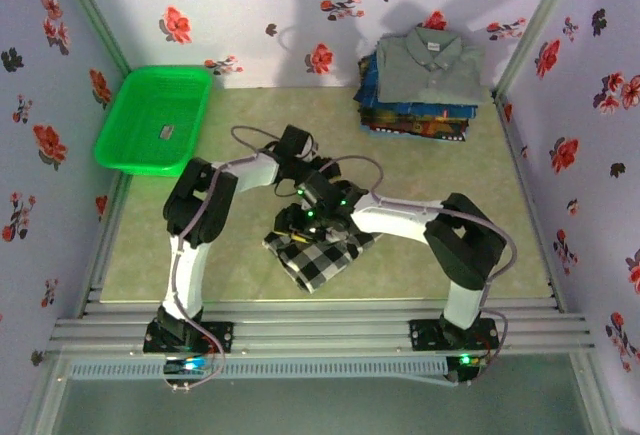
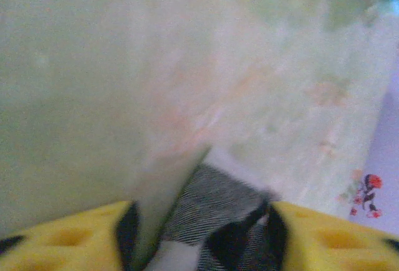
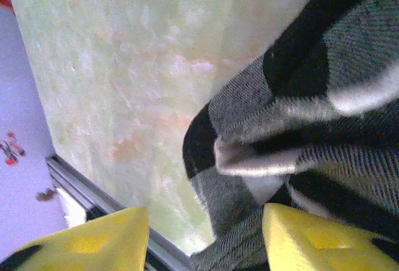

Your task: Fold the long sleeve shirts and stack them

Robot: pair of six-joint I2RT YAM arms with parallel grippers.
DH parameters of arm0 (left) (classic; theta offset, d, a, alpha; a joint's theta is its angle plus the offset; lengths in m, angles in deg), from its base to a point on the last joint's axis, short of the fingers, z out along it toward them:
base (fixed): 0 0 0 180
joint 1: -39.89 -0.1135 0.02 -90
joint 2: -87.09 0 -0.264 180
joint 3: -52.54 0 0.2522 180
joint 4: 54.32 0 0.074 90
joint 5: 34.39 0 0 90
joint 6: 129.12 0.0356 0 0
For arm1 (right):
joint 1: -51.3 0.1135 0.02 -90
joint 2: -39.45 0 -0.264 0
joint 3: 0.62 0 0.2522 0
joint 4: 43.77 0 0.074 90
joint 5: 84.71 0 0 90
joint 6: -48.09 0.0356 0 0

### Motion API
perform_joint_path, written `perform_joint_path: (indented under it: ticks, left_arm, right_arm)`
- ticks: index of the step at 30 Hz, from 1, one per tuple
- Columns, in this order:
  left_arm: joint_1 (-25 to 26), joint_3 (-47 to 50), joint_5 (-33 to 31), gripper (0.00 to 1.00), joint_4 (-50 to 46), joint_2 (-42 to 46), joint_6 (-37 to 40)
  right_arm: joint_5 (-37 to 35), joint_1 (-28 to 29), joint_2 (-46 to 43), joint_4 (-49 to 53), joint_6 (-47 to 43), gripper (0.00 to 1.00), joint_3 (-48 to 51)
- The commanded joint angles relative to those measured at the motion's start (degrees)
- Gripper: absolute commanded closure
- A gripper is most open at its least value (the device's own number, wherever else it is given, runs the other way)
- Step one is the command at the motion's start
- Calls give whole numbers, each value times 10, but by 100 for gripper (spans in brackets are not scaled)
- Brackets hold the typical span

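Observation:
A black-and-white checked long sleeve shirt (image 1: 312,253) lies folded on the green table mat near the front, and both grippers hang low over its far edge. My left gripper (image 1: 292,223) is open; in the left wrist view (image 2: 199,221) its yellow fingertips (image 2: 75,240) stand wide apart with checked cloth (image 2: 218,202) lying loose between them. My right gripper (image 1: 340,217) is open too (image 3: 206,227); the folded checked cloth (image 3: 299,115) sits by its right finger (image 3: 312,240), with bare mat showing in the gap. A stack of folded shirts topped by a plain grey one (image 1: 430,63) stands at the back right.
A green plastic basket (image 1: 155,115) sits at the back left. Flowered walls close in the table on three sides. A metal rail (image 1: 320,327) runs along the front edge, close to the checked shirt. Bare mat (image 1: 470,185) lies between the shirt and the stack.

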Motion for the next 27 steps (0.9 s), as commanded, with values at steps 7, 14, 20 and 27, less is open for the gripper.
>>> perform_joint_path:
  ticks: [7, 14, 20, 27]
  left_arm:
    - [-157, -97, 14, 0, -131, 139, 60]
    - [-143, 26, -36, 2, -312, 348, 92]
    - [14, 275, -146, 37, -307, 576, -55]
    - [202, 410, -267, 87, -105, 575, -242]
  right_arm:
    - [-106, -76, -270, 289, -71, 25, 33]
    - [-85, -270, -212, 415, -338, 28, -11]
    - [-42, -313, -125, 350, -429, 47, -18]
    - [-20, -318, -61, 330, -437, 69, -14]
